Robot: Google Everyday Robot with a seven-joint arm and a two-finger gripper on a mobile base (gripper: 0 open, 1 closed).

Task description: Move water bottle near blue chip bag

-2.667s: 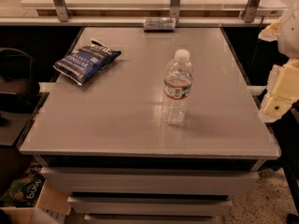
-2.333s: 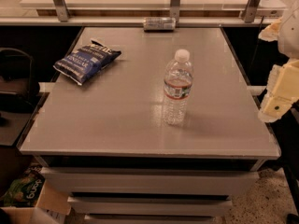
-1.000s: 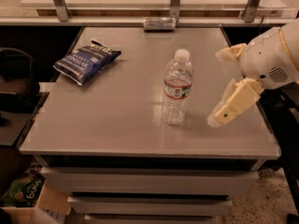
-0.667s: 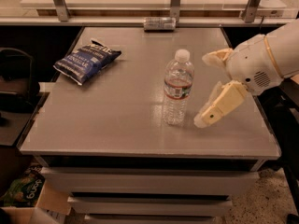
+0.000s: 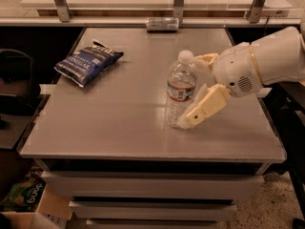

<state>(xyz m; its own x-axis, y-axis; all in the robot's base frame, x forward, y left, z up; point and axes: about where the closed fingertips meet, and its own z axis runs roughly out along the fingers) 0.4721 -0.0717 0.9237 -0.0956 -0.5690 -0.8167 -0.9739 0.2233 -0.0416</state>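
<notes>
While my arm stretches in from the right, my gripper (image 5: 191,90) hangs just beside the water bottle (image 5: 180,87), its two fingers spread wide with nothing clamped between them. The near finger's tip lies by the bottle's lower right side, though I cannot tell whether it touches. The bottle stands upright, white cap on, near the middle of the grey table (image 5: 109,128). The blue chip bag (image 5: 88,61) lies flat, well apart, toward the table's far left, and a silver can (image 5: 162,24) lies on its side at the far edge.
</notes>
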